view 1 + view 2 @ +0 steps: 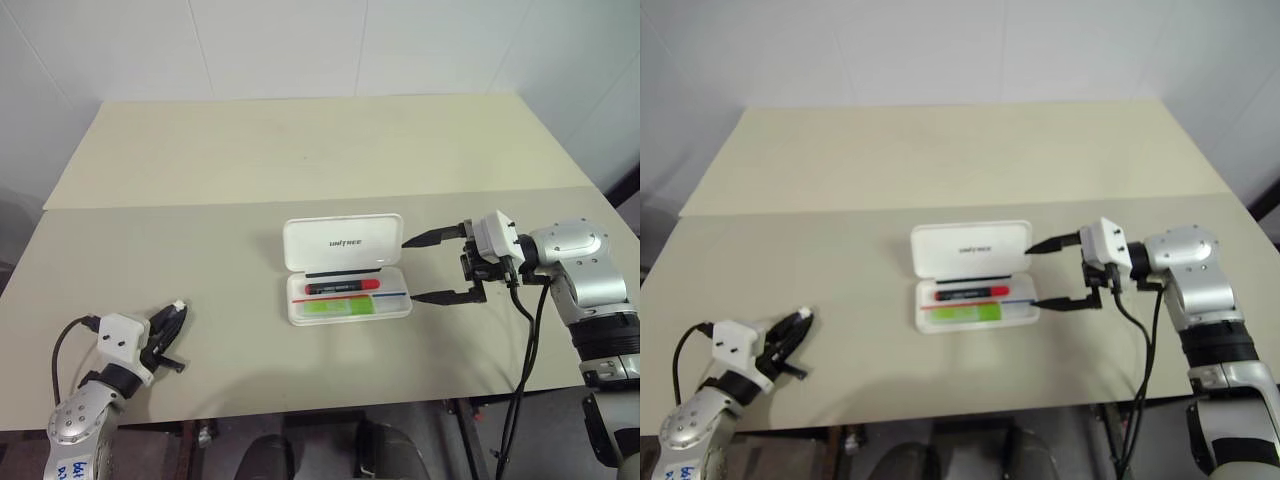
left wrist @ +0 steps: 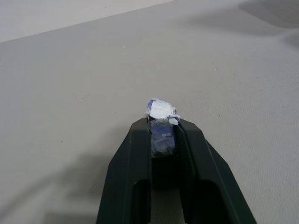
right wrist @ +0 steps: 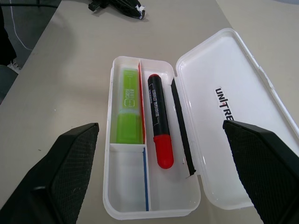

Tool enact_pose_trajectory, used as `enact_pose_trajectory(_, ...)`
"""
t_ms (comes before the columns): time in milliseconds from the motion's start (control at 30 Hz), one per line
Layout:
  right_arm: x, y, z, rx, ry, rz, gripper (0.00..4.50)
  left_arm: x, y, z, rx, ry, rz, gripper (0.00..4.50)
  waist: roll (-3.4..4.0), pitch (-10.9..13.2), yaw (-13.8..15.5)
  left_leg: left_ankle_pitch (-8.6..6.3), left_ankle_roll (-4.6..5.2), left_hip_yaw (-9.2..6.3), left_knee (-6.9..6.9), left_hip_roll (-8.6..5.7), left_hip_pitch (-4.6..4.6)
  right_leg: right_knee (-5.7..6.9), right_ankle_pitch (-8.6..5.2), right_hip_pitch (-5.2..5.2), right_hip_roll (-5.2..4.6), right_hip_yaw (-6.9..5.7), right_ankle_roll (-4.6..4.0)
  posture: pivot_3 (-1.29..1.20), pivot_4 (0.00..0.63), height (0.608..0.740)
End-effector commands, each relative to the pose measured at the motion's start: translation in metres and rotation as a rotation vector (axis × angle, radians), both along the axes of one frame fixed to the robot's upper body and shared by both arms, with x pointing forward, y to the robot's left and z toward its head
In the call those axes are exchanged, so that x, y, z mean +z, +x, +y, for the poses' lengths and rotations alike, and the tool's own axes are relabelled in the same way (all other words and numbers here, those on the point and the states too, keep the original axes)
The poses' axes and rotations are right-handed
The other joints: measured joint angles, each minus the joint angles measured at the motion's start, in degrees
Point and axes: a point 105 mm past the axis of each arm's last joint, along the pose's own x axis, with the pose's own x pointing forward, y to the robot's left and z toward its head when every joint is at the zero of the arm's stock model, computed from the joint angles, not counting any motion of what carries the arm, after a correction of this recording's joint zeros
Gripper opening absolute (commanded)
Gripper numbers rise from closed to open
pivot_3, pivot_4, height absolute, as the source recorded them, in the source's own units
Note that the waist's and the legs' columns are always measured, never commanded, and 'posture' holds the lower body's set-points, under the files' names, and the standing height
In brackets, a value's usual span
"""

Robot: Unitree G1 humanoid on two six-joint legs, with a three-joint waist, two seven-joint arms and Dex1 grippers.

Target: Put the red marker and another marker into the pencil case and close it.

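The right gripper (image 1: 443,267) hangs spread wide just beside the open pencil case (image 1: 346,270) on the table (image 1: 200,200). The left gripper (image 1: 172,325), well left of it, pinches a small white wad (image 2: 160,110). Inside the case lie the green highlighter (image 3: 127,110) and red marker (image 3: 159,119).

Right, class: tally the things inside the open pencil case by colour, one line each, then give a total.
Red marker: 1
Light green highlighter: 1
Thin red-and-blue stick: 1
Black strip by the hinge: 1
Total: 4, all lying in the white pencil case, lid open.
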Motion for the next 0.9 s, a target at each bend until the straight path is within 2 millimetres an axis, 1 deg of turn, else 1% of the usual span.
enact_pose_trajectory(33, 0.008, -0.005, -0.006, 0.034, -0.016, -0.023, 4.50, 0.010, 0.007, -0.011, -0.045, 0.001, -0.032, 0.38, -0.01, 0.0, 0.4, 0.00, 0.00, 0.00, 0.01, 0.00, -0.01, 0.00, 0.00, 0.00, 0.00, 0.00, 0.00, 0.00, 0.150, 0.740)
enact_pose_trajectory(100, 0.007, -0.003, -0.007, 0.021, -0.005, -0.019, 4.50, 0.023, 0.008, -0.021, -0.108, -0.009, -0.072, 0.38, -0.09, 0.0, 0.5, 0.00, 0.00, 0.00, 0.01, 0.00, -0.03, -0.01, 0.00, -0.01, 0.01, -0.01, 0.00, 0.00, 0.150, 0.740)
enact_pose_trajectory(200, 0.008, 0.002, -0.013, -0.013, 0.027, 0.005, 4.50, 0.056, 0.003, -0.042, -0.283, -0.011, -0.139, 0.38, -0.27, -0.1, 0.5, -0.05, 0.00, 0.00, 0.01, 0.01, -0.12, 0.00, 0.00, -0.09, 0.04, -0.03, 0.00, 0.00, 0.150, 0.740)
enact_pose_trajectory(267, 0.011, 0.005, -0.017, -0.030, 0.064, 0.020, 4.50, 0.069, -0.001, -0.052, -0.374, 0.006, -0.138, 0.38, -0.22, -0.1, 0.5, -0.07, -0.01, 0.01, 0.01, 0.01, -0.13, 0.00, 0.00, -0.12, 0.05, -0.03, 0.00, 0.00, 0.150, 0.740)
enact_pose_trajectory(333, 0.012, 0.007, -0.021, -0.045, 0.086, 0.031, 4.50, 0.078, -0.003, -0.061, -0.457, 0.029, -0.123, 0.38, -0.15, 0.0, 0.5, -0.07, -0.02, 0.02, 0.00, -0.01, -0.14, -0.01, 0.00, -0.12, 0.05, -0.04, 0.00, 0.00, 0.150, 0.740)
enact_pose_trajectory(433, 0.015, 0.008, -0.026, -0.063, 0.110, 0.052, 4.50, 0.088, -0.003, -0.069, -0.532, 0.058, -0.112, 0.38, -0.12, 0.0, 0.5, -0.07, -0.02, 0.06, -0.02, -0.01, -0.13, -0.04, 0.00, -0.11, 0.10, -0.04, 0.00, 0.00, 0.150, 0.740)
enact_pose_trajectory(533, 0.020, 0.006, -0.029, -0.081, 0.139, 0.060, 4.50, 0.099, 0.001, -0.079, -0.600, 0.082, -0.126, 0.38, -0.09, 0.0, 0.6, -0.07, -0.02, 0.05, -0.02, 0.01, -0.15, -0.07, 0.00, -0.12, 0.16, -0.04, 0.00, 0.00, 0.150, 0.740)
enact_pose_trajectory(633, 0.023, 0.000, -0.030, -0.095, 0.163, 0.074, 4.50, 0.109, 0.008, -0.100, -0.685, 0.094, -0.143, 0.38, -0.09, 0.0, 0.9, -0.07, -0.02, 0.05, 0.00, 0.00, -0.14, -0.07, 0.00, -0.08, 0.16, -0.03, 0.00, 0.00, 0.150, 0.740)
enact_pose_trajectory(767, 0.022, -0.014, -0.027, -0.087, 0.191, 0.092, 4.50, 0.114, 0.011, -0.126, -0.809, 0.091, -0.146, 0.38, -0.09, 0.0, 0.8, -0.07, -0.03, 0.05, 0.01, 0.00, -0.12, -0.05, 0.00, -0.06, 0.16, -0.01, 0.01, 0.00, 0.150, 0.740)
enact_pose_trajectory(900, 0.018, -0.028, -0.029, -0.069, 0.185, 0.090, 4.50, 0.116, 0.017, -0.144, -0.897, 0.090, -0.134, 0.38, -0.08, 0.0, 0.8, -0.07, -0.03, 0.07, -0.01, 0.00, -0.12, -0.07, 0.00, -0.08, 0.20, -0.02, 0.01, 0.00, 0.150, 0.740)
